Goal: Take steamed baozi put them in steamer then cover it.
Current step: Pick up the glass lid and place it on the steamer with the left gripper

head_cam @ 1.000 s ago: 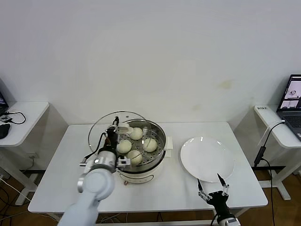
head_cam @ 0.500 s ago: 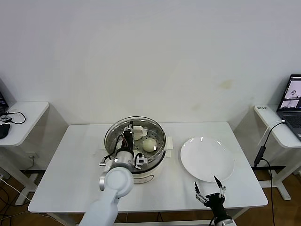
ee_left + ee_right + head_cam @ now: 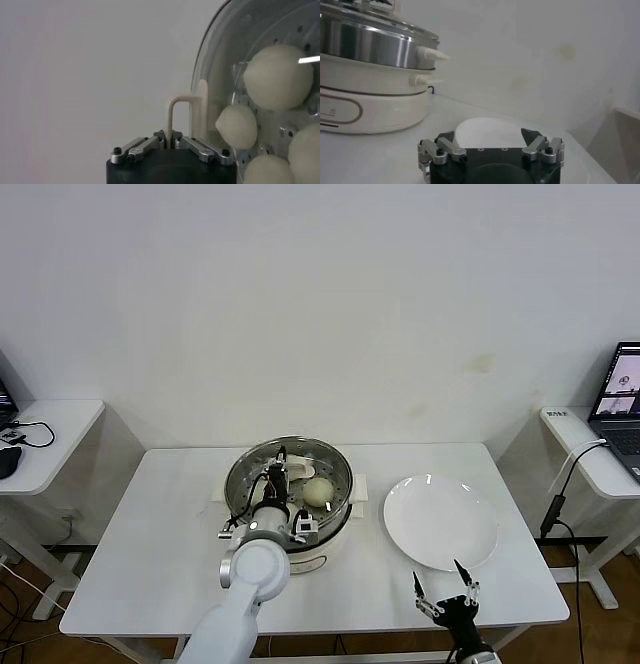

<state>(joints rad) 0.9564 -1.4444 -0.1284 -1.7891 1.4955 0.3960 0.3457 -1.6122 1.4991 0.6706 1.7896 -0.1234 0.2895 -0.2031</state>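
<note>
Shifted since earlier: cover (image 3: 288,471) now over steamer (image 3: 318,536), baozi (image 3: 318,491) beneath. Left tool (image 3: 278,474) clamped on cover handle (image 3: 186,114). Right tool (image 3: 444,596) spread apart near worktop (image 3: 140,554) front edge.

The right gripper (image 3: 491,142) hangs low over the table (image 3: 380,155), fingers spread wide and holding nothing. Just past it lies a white plate (image 3: 485,131). Off to one side stands the steamer (image 3: 370,85) — steel pot on a cream base — its handles pointing toward the plate.
</note>
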